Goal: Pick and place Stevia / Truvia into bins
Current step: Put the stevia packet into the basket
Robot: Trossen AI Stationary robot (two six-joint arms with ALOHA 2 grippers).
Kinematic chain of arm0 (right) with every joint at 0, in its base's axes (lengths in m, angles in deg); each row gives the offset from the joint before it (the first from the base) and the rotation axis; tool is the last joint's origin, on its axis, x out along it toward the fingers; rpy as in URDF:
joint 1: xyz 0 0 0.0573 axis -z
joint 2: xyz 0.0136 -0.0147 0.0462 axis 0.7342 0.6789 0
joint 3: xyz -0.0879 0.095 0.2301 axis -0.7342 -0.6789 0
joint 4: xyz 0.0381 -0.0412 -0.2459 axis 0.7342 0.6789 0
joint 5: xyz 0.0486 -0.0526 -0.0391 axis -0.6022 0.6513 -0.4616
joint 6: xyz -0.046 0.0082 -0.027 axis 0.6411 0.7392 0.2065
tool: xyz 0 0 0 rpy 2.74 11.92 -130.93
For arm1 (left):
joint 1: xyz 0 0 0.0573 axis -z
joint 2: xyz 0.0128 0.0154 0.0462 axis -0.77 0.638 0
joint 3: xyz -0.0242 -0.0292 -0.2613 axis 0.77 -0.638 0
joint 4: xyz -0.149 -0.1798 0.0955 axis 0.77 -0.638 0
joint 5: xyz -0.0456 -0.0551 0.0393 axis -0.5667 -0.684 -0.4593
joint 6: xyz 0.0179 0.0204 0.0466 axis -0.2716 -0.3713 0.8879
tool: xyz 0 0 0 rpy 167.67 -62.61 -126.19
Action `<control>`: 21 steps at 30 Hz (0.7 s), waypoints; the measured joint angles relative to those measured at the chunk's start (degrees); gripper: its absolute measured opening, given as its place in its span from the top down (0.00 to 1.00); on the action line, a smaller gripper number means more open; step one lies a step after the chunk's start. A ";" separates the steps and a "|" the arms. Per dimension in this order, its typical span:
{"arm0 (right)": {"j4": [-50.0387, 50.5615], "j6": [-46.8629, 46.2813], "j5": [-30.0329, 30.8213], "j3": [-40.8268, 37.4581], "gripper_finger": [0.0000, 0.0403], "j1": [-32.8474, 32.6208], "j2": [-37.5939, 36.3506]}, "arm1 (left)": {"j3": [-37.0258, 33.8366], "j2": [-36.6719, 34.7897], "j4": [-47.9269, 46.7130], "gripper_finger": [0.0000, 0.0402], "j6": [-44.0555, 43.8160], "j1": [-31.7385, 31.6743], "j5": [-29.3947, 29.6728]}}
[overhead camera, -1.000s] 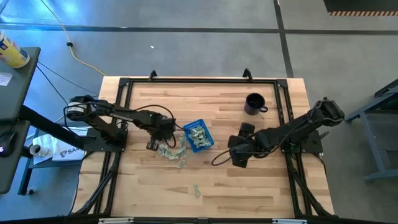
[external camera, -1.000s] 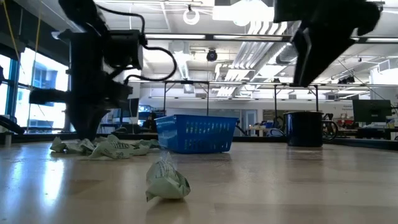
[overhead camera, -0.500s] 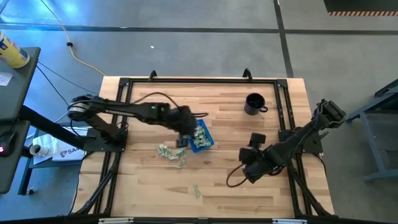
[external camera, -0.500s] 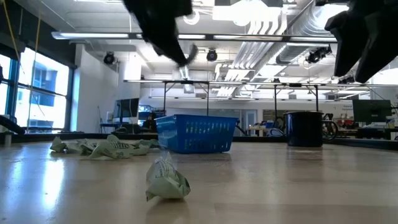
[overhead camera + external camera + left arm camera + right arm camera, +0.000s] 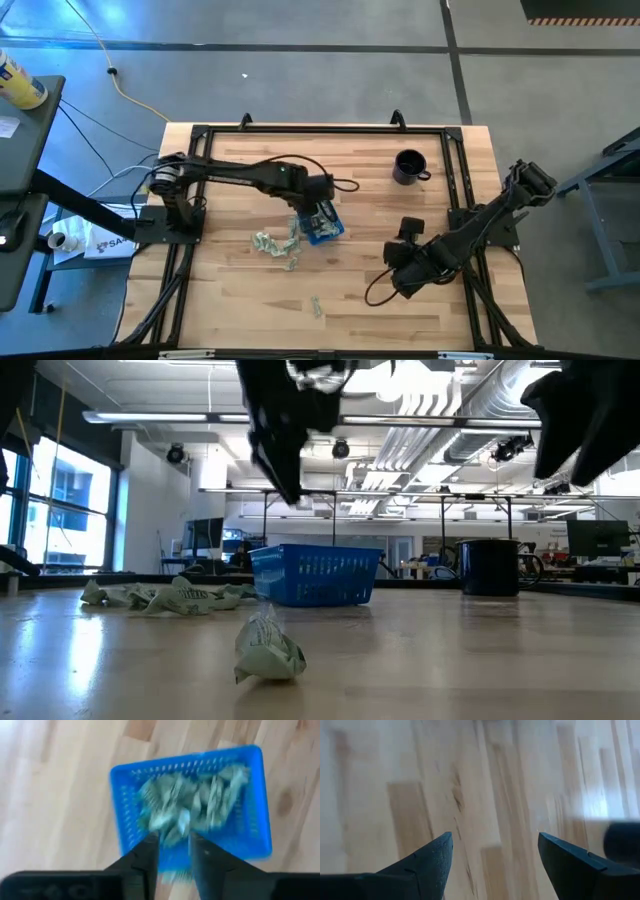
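The blue tray (image 5: 320,222) sits mid-table, holding several pale green Stevia packets (image 5: 190,805). More packets lie in a loose pile (image 5: 275,245) on the wood to its left, and one lies alone (image 5: 316,306) toward the near edge. My left gripper (image 5: 173,855) hangs above the tray's far left part, pointing down. It is open and its fingers (image 5: 149,852) have nothing between them. My right gripper (image 5: 492,850) is open over bare wood at the table's right (image 5: 397,278).
A black mug (image 5: 408,167) stands at the far right of the table. In the low view the lone crumpled packet (image 5: 265,650) lies nearest the camera, with the pile (image 5: 170,597) and the tray (image 5: 315,575) behind it. Bare wood spreads along the near edge.
My left gripper has risen from the packet pile and swung right until it is over the blue tray. My right gripper has moved away from the tray toward the table's near right, staying high above the wood.
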 joint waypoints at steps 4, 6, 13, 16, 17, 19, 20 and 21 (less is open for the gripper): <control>-10.67 7.54 -0.88 -0.02 0.30 1.16 0.32 | 2.87 -2.49 -12.18 0.56 3.96 1.45 -1.78; -16.89 10.52 -3.35 -0.02 0.30 2.61 1.07 | 1.00 -4.51 -14.23 0.54 5.46 3.08 -2.94; -36.36 5.24 -14.37 0.16 0.30 8.83 6.57 | -16.19 -17.15 -12.53 0.57 -1.66 11.35 2.50; -37.97 2.54 -13.50 4.22 0.32 8.30 10.85 | -26.99 -25.23 -5.93 0.58 -3.94 13.73 4.61; -36.42 0.47 -12.99 6.64 0.33 7.91 12.58 | -30.67 -27.92 -3.78 0.59 -4.11 14.16 4.62; -32.56 -4.07 -12.37 11.90 0.35 7.15 16.86 | -36.48 -32.80 0.24 0.59 -4.69 14.29 4.56; -31.31 -5.46 -11.97 14.91 0.36 6.67 19.32 | -38.83 -35.14 1.29 0.58 -5.03 14.10 4.69; -30.33 -6.19 -11.41 17.86 0.36 6.13 21.80 | -40.67 -37.17 1.88 0.58 -5.25 14.08 4.86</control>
